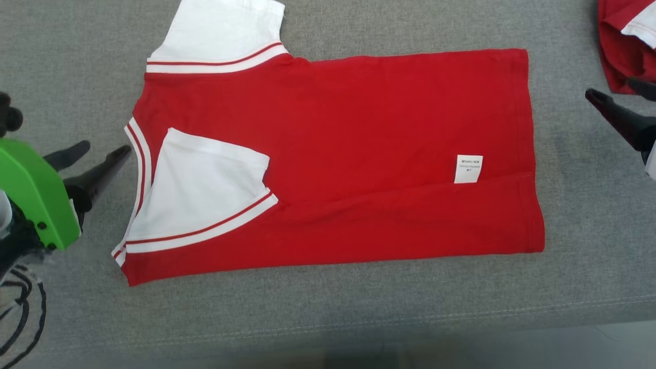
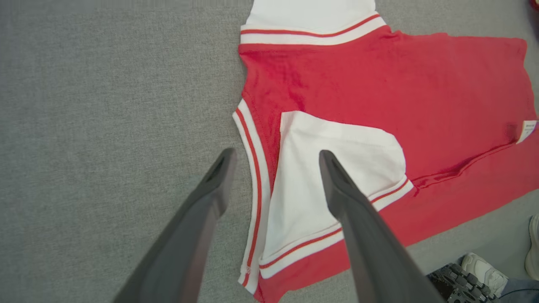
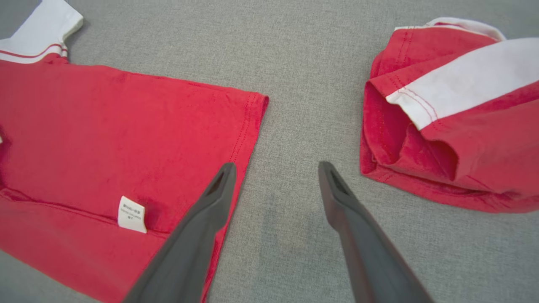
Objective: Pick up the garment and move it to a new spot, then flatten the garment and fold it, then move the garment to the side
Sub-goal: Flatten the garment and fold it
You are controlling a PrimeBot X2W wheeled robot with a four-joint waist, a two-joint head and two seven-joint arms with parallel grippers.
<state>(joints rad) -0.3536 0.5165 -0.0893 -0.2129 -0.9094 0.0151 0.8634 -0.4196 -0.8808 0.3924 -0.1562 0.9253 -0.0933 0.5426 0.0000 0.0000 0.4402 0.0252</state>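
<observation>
A red garment with white sleeves lies flat on the grey cloth surface, its near long edge folded up over the body. One white sleeve is folded in on top; the other sticks out at the far side. A white label shows near the hem. My left gripper stands open just left of the collar, touching nothing. In the left wrist view the left gripper hovers over the collar edge of the garment. My right gripper is open beyond the hem; in its own view it straddles the garment's hem corner.
A second red and white garment, folded into a bundle, lies at the far right close to my right gripper. The surface's front edge runs along the bottom. A person's shoe shows on the floor beyond it.
</observation>
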